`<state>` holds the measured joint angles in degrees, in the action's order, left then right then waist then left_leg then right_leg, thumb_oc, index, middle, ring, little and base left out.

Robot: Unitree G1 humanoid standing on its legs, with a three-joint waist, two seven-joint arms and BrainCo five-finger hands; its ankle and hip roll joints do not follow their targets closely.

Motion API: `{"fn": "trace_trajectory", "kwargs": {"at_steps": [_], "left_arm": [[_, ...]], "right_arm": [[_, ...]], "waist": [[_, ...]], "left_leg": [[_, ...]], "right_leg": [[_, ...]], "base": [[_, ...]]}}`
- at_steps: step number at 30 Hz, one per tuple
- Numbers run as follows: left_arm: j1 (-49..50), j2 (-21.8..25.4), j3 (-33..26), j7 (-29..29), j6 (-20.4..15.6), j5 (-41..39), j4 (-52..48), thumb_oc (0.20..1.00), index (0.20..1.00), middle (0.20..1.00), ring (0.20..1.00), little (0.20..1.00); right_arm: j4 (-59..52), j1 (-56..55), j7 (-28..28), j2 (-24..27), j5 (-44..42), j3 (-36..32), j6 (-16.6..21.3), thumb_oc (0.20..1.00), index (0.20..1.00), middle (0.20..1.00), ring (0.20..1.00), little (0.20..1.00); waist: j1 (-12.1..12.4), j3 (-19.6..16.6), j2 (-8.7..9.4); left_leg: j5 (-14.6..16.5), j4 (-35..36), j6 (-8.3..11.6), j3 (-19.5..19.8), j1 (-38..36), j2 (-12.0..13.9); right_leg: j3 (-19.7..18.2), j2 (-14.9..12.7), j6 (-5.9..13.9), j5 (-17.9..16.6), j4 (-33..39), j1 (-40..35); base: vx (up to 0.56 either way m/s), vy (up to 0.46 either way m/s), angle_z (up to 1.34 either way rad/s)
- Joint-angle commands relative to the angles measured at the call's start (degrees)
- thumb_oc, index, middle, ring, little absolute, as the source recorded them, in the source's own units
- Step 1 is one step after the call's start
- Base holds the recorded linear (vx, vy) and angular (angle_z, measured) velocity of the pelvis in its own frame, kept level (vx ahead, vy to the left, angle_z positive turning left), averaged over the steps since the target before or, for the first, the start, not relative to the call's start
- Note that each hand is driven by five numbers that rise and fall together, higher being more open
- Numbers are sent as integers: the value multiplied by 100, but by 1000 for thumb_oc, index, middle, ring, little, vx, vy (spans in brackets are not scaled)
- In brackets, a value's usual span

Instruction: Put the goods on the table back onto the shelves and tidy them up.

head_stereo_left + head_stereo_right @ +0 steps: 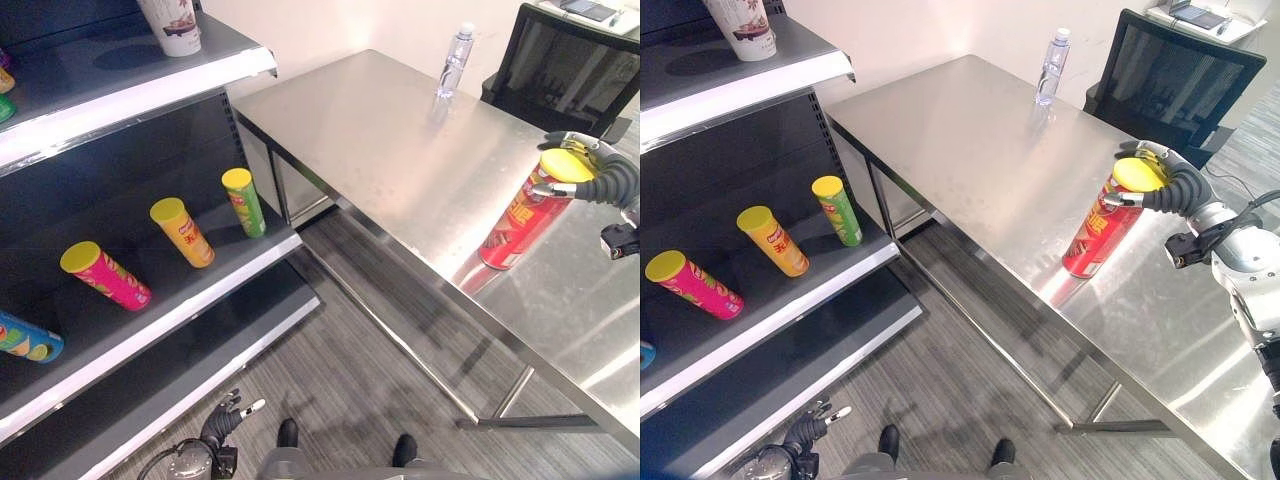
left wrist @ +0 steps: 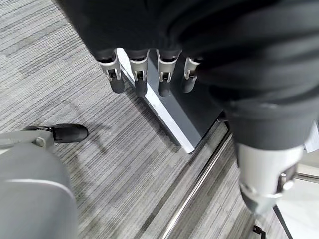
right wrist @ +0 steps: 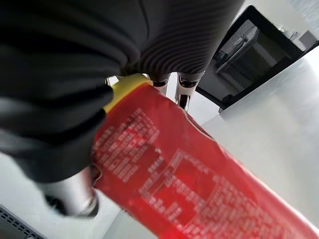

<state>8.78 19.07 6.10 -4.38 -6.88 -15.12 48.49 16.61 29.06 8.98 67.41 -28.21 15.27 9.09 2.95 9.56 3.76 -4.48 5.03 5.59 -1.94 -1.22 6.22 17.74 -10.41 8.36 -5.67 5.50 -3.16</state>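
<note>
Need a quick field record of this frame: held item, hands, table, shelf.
held item: red can with yellow lid, on the steel table, tilted
right hand: right hand curled round the can's top
left hand: left hand low at the robot's side, fingers relaxed, holding nothing
table, other: water bottle upright at far edge
shelf: green can, orange can, pink can

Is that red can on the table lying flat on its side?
No, the red can stands on the table, leaning a little, with the right hand curled round its yellow lid.
</note>
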Motion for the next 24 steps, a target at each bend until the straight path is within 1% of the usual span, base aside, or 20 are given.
{"fn": "trace_trajectory", "kwargs": {"at_steps": [1, 3, 5, 10, 12, 13, 15, 17, 18, 19, 20, 21, 22, 23, 24], "left_arm": [[-344, 336, -27, 69, -245, -299, 147, 1000, 1000, 1000, 1000, 1000], [-361, 340, -17, 57, -267, -337, 177, 1000, 1000, 1000, 1000, 1000], [-361, 335, -20, 60, -277, -359, 194, 1000, 1000, 1000, 1000, 1000], [-370, 326, -73, 85, -279, -413, 236, 1000, 1000, 1000, 1000, 1000], [-397, 312, -117, 120, -277, -452, 283, 1000, 1000, 1000, 1000, 1000], [-421, 304, -200, 178, -281, -503, 312, 1000, 1000, 1000, 1000, 1000], [-440, 302, -237, 205, -281, -521, 327, 1000, 1000, 1000, 1000, 1000], [-476, 336, -303, 219, -262, -537, 320, 1000, 1000, 1000, 1000, 1000], [-511, 367, -338, 264, -249, -534, 282, 1000, 1000, 1000, 1000, 1000], [-540, 427, -383, 299, -252, -551, 249, 1000, 1000, 1000, 1000, 1000], [-546, 482, -476, 321, -276, -563, 210, 1000, 1000, 1000, 1000, 1000], [-634, 515, -552, 328, -276, -589, 243, 1000, 1000, 1000, 1000, 1000], [-640, 517, -552, 327, -279, -589, 249, 1000, 1000, 1000, 1000, 1000], [-661, 514, -598, 364, -283, -630, 276, 1000, 1000, 1000, 1000, 1000], [-662, 517, -599, 364, -283, -630, 277, 1000, 1000, 1000, 1000, 1000]], "right_arm": [[76, 845, 133, 250, -227, 618, 112, 200, 200, 200, 200, 200], [102, 1002, 221, 320, -269, 847, 121, 200, 200, 200, 200, 200], [109, 1100, 220, 348, -278, 918, 141, 200, 200, 200, 200, 200], [99, 1222, 114, 293, -279, 902, 196, 200, 200, 200, 200, 200], [17, 1251, 5, 218, -295, 759, 259, 200, 200, 200, 200, 200], [-153, 1376, -137, 138, -259, 602, 329, 200, 200, 200, 200, 200], [-292, 1391, -211, 71, -246, 505, 367, 200, 200, 200, 200, 200], [-532, 1361, -370, 50, -150, 262, 441, 200, 200, 200, 200, 200], [-691, 1212, -489, 19, -77, 26, 477, 200, 200, 200, 200, 200], [-845, 1019, -570, -5, 6, -230, 484, 200, 200, 200, 200, 200], [-954, 1009, -684, 16, 106, -393, 524, 200, 200, 200, 200, 200], [-1138, 1058, -761, -28, 239, -509, 553, 200, 200, 200, 200, 200], [-1146, 1053, -765, -30, 245, -516, 549, 200, 200, 200, 200, 200], [-1268, 1092, -820, -88, 281, -559, 607, 200, 200, 200, 200, 200], [-1278, 1082, -825, -92, 287, -568, 602, 200, 200, 200, 200, 200]], "waist": [[363, 125, 191], [380, 137, 206], [385, 145, 209], [415, 135, 207], [419, 126, 195], [450, 115, 182], [470, 112, 184], [482, 111, 150], [438, 162, 113], [431, 203, 110], [413, 224, 102], [417, 172, 105], [428, 178, 105], [470, 153, 102], [466, 158, 102]], "left_leg": [[427, -3, 174, 798, -38, -80], [422, -3, 173, 938, -15, -102], [418, -3, 174, 990, -11, -115], [436, -3, 140, 1164, 6, -172], [448, -3, 120, 1234, 1, -207], [478, -3, 83, 1326, 2, -266], [494, -3, 60, 1372, -4, -302], [501, -30, 7, 1470, 16, -357], [467, -58, -13, 1544, 54, -358], [431, -65, -35, 1588, 91, -361], [411, -77, -47, 1651, 122, -372], [325, -65, -33, 1679, 140, -386], [327, -63, -32, 1669, 132, -381], [271, -59, -6, 1743, 152, -375], [272, -58, -4, 1748, 146, -372]], "right_leg": [[-78, -109, 266, 651, -50, -330], [-98, -99, 254, 668, -50, -326], [-120, -94, 254, 668, -50, -317], [-212, -99, 248, 686, -50, -309], [-245, -110, 251, 683, -50, -299], [-267, -148, 268, 669, -50, -284], [-289, -169, 277, 653, -50, -281], [-372, -194, 268, 740, -226, -256], [-623, -178, 236, 873, -552, -129], [-1067, -90, 241, 1044, -915, 96], [-1561, 79, 249, 1253, -1030, 141], [-2048, 275, 133, 1336, -993, 162], [-2059, 280, 129, 1335, -991, 160], [-2111, 351, 51, 1364, -879, 90], [-2105, 354, 47, 1359, -865, 76]], "base": [[0, 0, 0], [0, 0, 0], [0, 0, 0], [0, 0, 0], [3, 22, -6], [-1, 28, -5], [-1, 13, -6], [-1, -5, -3], [-47, -11, 4], [-70, -32, 9], [-63, -65, 21], [-34, -71, 23], [0, -112, 20], [9, -77, 4], [0, -308, 4]]}}
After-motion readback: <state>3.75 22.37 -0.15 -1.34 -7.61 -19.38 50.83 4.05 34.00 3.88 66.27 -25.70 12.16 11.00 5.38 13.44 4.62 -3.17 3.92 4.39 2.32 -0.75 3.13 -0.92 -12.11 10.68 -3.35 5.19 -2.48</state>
